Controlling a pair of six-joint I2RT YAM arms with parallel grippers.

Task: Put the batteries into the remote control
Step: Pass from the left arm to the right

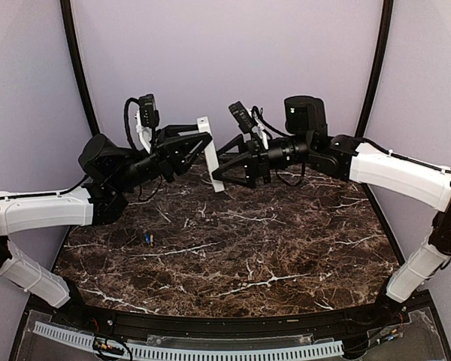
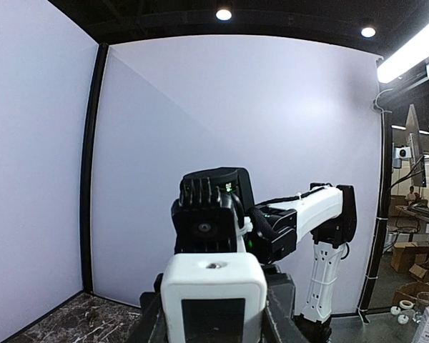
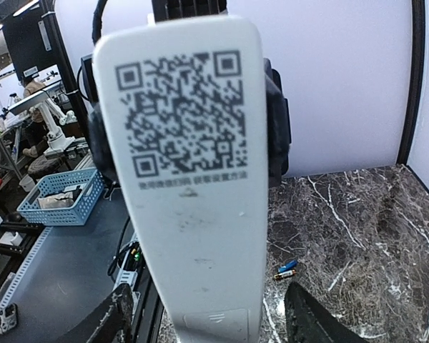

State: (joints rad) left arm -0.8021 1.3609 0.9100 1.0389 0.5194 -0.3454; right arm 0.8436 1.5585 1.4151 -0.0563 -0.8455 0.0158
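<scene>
The remote control (image 1: 207, 154) is a white bar held up in the air over the back of the table, roughly upright, with my left gripper (image 1: 201, 147) shut on it. Seen from the left wrist, its end (image 2: 213, 282) sits between the fingers (image 2: 151, 325). My right gripper (image 1: 219, 162) stands open around its lower part. In the right wrist view the remote's plain back (image 3: 193, 214) with a QR code fills the middle, and both fingers (image 3: 104, 325) stand apart from its sides. Two small batteries (image 1: 146, 238), one blue, lie together on the table (image 3: 286, 269).
The dark marble table (image 1: 286, 256) is ringed by purple walls and black frame posts (image 1: 79, 68). A cable tray (image 1: 195, 350) runs along the near edge. A blue basket (image 3: 61, 196) sits outside the cell to the left.
</scene>
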